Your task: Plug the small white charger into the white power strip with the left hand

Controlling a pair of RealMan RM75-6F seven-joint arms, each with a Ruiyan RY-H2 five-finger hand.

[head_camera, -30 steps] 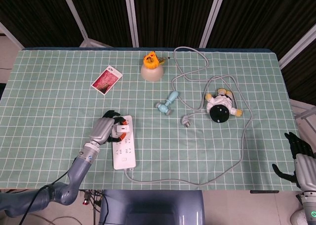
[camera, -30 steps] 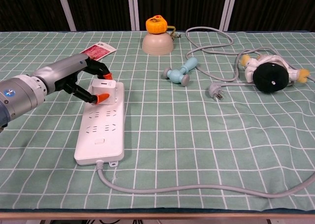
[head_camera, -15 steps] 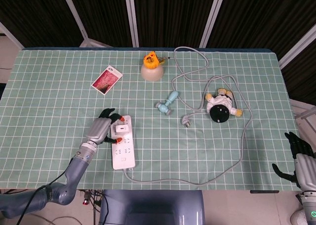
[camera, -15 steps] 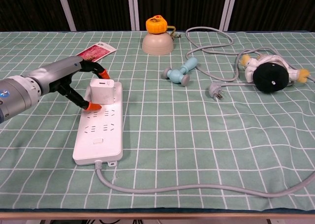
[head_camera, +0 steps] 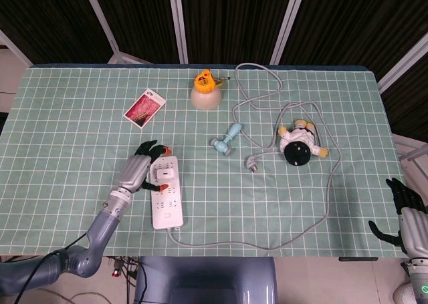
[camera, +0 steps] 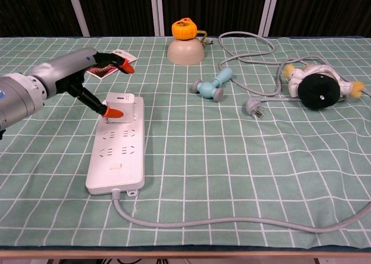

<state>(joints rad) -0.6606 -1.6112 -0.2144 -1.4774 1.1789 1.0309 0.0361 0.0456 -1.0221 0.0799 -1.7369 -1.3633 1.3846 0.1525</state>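
The white power strip (head_camera: 167, 200) (camera: 116, 154) lies near the table's front left, long side running away from me. The small white charger (head_camera: 162, 177) (camera: 120, 105) stands upright on the strip's far end. My left hand (head_camera: 136, 170) (camera: 78, 75) is just left of it, fingers spread and lifted above the charger. Only the orange thumb tip lies close against the charger's near-left face; I cannot tell if it touches. My right hand (head_camera: 405, 207) hangs off the table's right edge in the head view, holding nothing.
The strip's grey cable (camera: 232, 222) loops along the front edge. A loose grey plug (camera: 253, 107), a blue toy (camera: 213, 85), a plush toy (camera: 317, 87), a beige bowl (camera: 185, 52) with an orange object, and a red card (head_camera: 144, 108) lie further back.
The left hand's fingers have come off the charger and spread upward. The charger stays standing on the strip's far end, and the strip has shifted slightly.
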